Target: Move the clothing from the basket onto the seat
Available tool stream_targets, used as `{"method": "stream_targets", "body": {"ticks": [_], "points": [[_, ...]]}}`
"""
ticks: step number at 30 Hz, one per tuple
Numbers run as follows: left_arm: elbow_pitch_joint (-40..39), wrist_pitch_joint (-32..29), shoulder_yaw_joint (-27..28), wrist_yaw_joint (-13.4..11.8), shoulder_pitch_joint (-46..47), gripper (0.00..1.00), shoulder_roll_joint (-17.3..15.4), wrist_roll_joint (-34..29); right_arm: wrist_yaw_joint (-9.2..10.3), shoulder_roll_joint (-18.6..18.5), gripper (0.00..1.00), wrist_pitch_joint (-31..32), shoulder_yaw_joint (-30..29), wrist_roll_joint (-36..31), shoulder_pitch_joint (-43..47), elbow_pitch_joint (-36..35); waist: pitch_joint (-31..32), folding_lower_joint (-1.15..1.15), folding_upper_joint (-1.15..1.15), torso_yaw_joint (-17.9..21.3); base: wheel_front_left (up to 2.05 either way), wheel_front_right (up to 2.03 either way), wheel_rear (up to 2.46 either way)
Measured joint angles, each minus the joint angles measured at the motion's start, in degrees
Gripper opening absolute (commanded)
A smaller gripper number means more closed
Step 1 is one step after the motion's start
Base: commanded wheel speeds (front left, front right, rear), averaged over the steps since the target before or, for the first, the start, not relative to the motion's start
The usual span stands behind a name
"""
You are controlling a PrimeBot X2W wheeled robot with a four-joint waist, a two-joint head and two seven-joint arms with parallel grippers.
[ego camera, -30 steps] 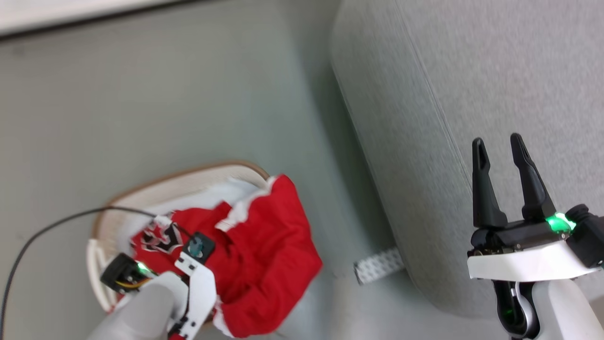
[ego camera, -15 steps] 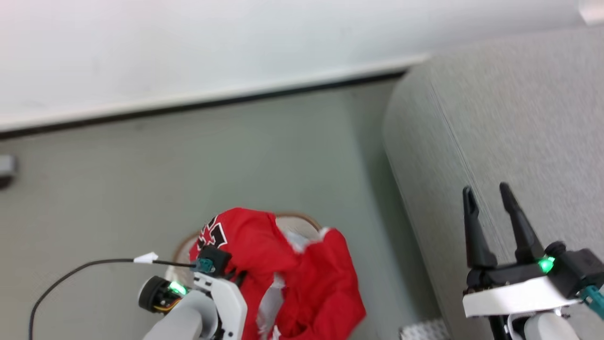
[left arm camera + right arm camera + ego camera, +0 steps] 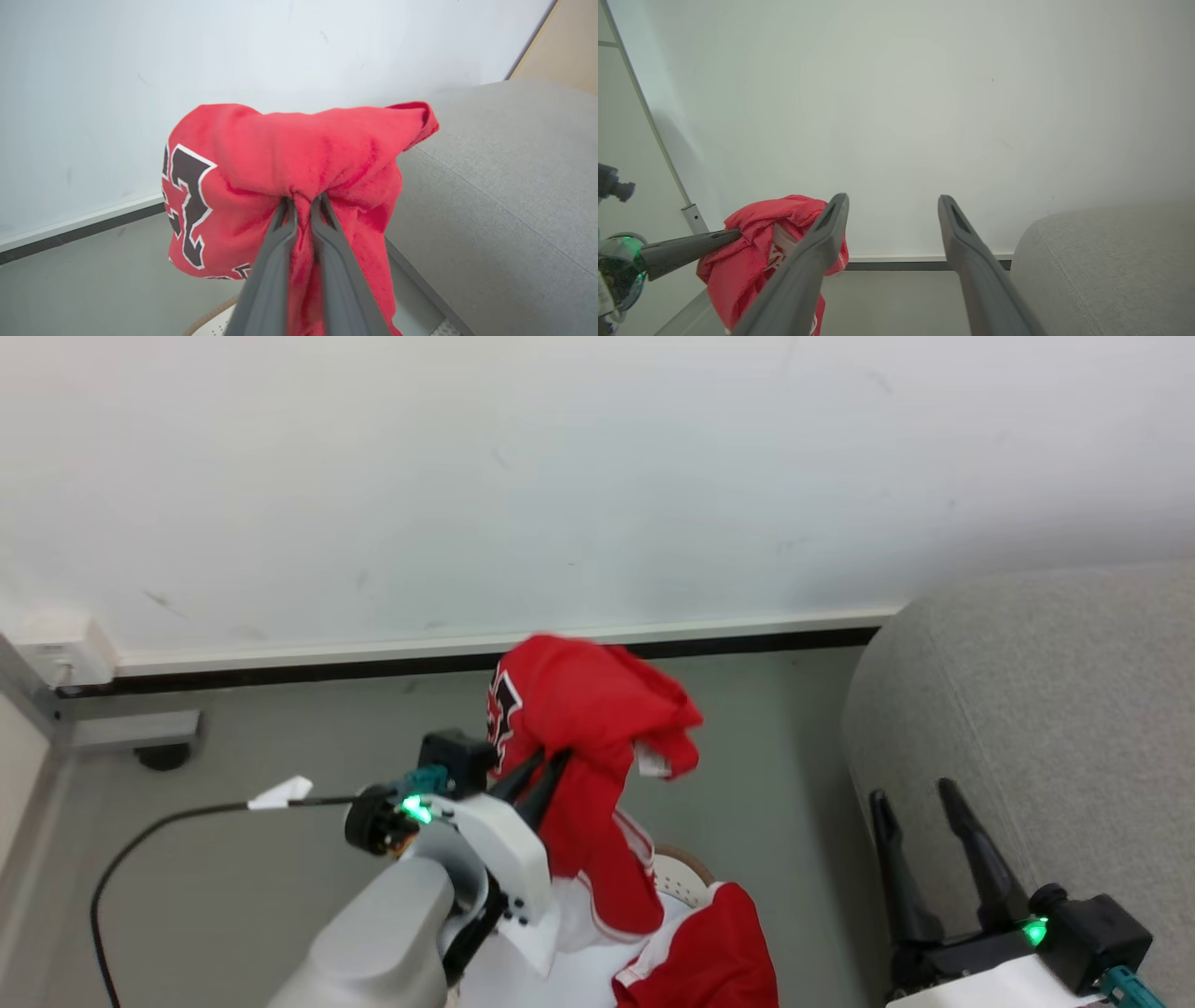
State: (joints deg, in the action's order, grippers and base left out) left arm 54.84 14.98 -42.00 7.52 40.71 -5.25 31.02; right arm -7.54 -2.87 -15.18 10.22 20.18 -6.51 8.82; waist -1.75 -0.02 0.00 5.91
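Observation:
My left gripper (image 3: 549, 763) is shut on a bunched fold of a red jersey (image 3: 588, 709) and holds it up in the air above the basket (image 3: 689, 875). The cloth trails down to the basket's cream rim. In the left wrist view the jaws (image 3: 303, 200) pinch the jersey (image 3: 289, 149), whose black number faces left. More red clothing (image 3: 709, 952) and white fabric hang at the basket. My right gripper (image 3: 913, 791) stands open and empty beside the grey seat (image 3: 1046, 709). The right wrist view looks between its fingers (image 3: 893, 199), with the jersey (image 3: 752, 247) at lower left and the seat (image 3: 1101, 266) at lower right.
A white wall with a dark baseboard (image 3: 373, 665) runs behind. A black cable (image 3: 140, 840) loops from my left wrist over the grey floor. A grey floor fitting (image 3: 131, 733) sits at the far left. The seat's rounded arm (image 3: 504, 186) lies just right of the held jersey.
The head camera has tilted up, bringing the wall into view. My left gripper has lifted the red jersey up out of the basket. The right gripper stays open.

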Motion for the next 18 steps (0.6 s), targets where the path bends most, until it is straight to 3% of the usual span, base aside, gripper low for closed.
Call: {"method": "stream_targets", "body": {"ticks": [9, 18], "points": [[-17.7, 0.1, 4.8, -1.3, 0.9, 0.0, -2.3, 3.3, 0.0, -1.2, 1.0, 0.0, 5.3, 1.4, 1.9, -3.5, 2.9, 0.01, 0.0, -2.2, 0.0, 0.0, 0.0], [-31.3, -3.3, 6.5, -4.7, -4.1, 0.0, -4.8, 6.1, 0.0, -2.3, 1.0, 0.0, 8.3, 3.1, 1.7, -4.2, 3.4, 0.01, 0.0, -1.9, 0.0, 0.0, 0.0]]}}
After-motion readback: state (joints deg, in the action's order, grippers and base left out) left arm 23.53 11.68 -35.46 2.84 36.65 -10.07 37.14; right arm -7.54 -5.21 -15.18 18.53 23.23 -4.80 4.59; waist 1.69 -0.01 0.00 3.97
